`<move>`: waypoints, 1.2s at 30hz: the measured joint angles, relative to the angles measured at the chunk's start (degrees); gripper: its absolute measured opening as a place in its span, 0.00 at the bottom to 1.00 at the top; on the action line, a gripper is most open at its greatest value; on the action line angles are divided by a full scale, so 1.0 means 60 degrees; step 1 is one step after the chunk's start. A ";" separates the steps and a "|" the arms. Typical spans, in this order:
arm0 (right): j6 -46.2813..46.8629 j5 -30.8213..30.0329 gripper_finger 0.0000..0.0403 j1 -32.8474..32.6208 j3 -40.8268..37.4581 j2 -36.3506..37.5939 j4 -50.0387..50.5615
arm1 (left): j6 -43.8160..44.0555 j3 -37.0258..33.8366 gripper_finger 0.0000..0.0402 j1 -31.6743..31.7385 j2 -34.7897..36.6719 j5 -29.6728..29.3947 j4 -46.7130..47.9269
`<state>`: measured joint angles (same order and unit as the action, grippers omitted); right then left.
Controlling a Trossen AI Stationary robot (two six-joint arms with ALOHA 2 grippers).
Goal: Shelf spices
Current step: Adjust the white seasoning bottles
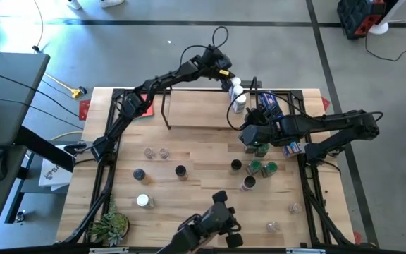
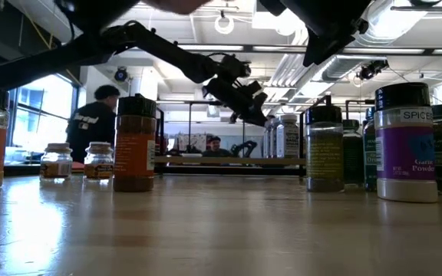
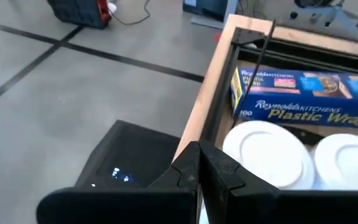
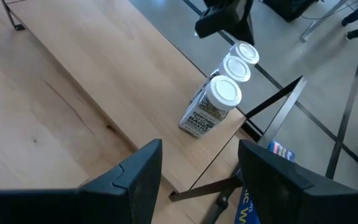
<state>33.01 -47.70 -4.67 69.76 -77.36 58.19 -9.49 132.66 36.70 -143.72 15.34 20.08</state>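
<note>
Three white-lidded spices point(image 4: 219, 102) stand in a row on the right end of the light-wood shelf point(image 1: 196, 109). My left gripper point(image 1: 227, 76) reaches over the shelf's far right corner, shut, close beside the farthest jar's lid point(image 3: 266, 152). My right gripper point(image 4: 197, 180) hangs open above the table in front of the shelf's right end, over green-lidded jars point(image 1: 259, 148), with nothing between its fingers. Several more spices point(image 1: 180, 171) stand loose on the tabletop. My left gripper's shut fingers point(image 3: 213, 177) stand right beside the lid of the farthest white-lidded jar point(image 3: 253, 158). I cannot tell whether they touch it.
A blue plastic-wrap box point(image 3: 303, 93) lies beside the shelf's right end. A small plant point(image 1: 111, 226) and a dark device point(image 1: 213, 222) sit at the near edge. A red card point(image 1: 83, 109) lies at the far left corner. People point(image 2: 98, 123) show beyond the table.
</note>
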 joint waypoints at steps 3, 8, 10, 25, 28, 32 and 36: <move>0.0000 0.0004 0.51 0.0000 0.0004 0.0000 -0.0005 | -0.0095 0.0000 0.00 -0.0064 -0.0023 -0.0001 0.0035; 0.0004 0.0015 0.51 0.0000 0.0004 0.0000 -0.0122 | -0.0270 -0.0003 0.00 -0.0136 -0.0018 -0.0016 -0.0100; 0.0004 0.0029 0.51 0.0000 0.0004 0.0000 -0.0176 | -0.0281 -0.0004 0.00 -0.0148 -0.0006 -0.0017 -0.0114; -0.2274 0.2327 0.51 0.1019 -0.0368 -0.0164 -0.1525 | -0.0544 -0.0018 0.00 -0.0228 0.0077 -0.0004 -0.0003; -0.2864 0.2238 0.51 0.1611 -0.0368 -0.0314 -0.1769 | -0.0540 -0.0022 0.00 -0.0188 0.0281 0.0005 0.0109; -0.3399 0.2319 0.51 0.2442 -0.0368 -0.0372 -0.2403 | -0.0780 -0.0022 0.00 -0.0121 0.0668 -0.0003 0.0696; -0.3456 0.3144 0.49 0.3510 -0.0368 -0.0357 -0.2659 | -0.1247 -0.0022 0.00 -0.0089 0.1060 -0.0024 0.1674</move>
<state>12.28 -28.84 16.39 67.55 -79.50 42.23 -16.97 132.53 36.16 -137.36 15.20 30.13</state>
